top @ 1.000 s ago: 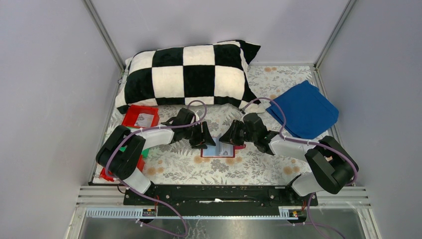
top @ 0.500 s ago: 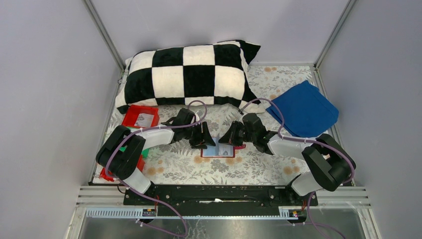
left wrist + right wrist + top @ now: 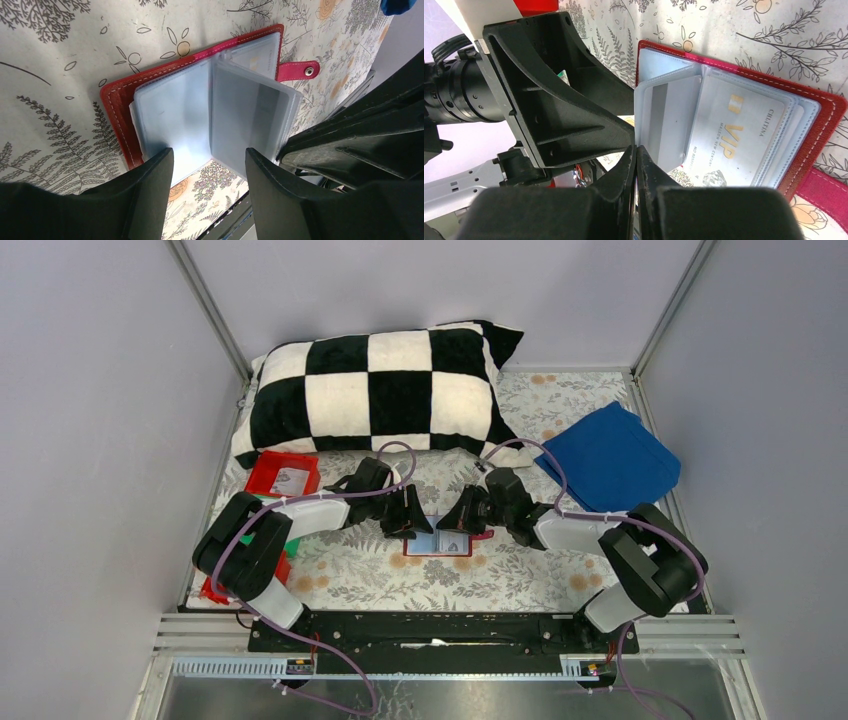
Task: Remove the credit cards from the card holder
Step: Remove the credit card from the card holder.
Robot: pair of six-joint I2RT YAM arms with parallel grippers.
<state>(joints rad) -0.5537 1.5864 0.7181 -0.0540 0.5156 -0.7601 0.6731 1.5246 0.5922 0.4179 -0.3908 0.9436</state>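
Note:
The red card holder (image 3: 438, 546) lies open on the flowered cloth, its red cover (image 3: 116, 102) (image 3: 825, 114) flat and its strap tab (image 3: 299, 71) to one side. One clear sleeve (image 3: 250, 120) (image 3: 669, 120) stands raised and holds a card with a dark stripe. A pale VIP credit card (image 3: 736, 131) sits in the flat sleeve beside it. My right gripper (image 3: 456, 530) (image 3: 636, 150) is shut on the raised sleeve's free edge. Whether it pinches the card too is hidden. My left gripper (image 3: 411, 526) (image 3: 209, 159) is open and straddles the holder's near edge, holding nothing.
A black-and-white checkered pillow (image 3: 380, 390) fills the back. A folded blue cloth (image 3: 610, 460) lies at the right. A red tray (image 3: 283, 475) sits left of the left arm, with another red tray (image 3: 214, 586) and a green one (image 3: 291, 546) partly hidden under it.
The right gripper slid a little left to the raised sleeve and its jaws closed. The left arm and gripper stayed still.

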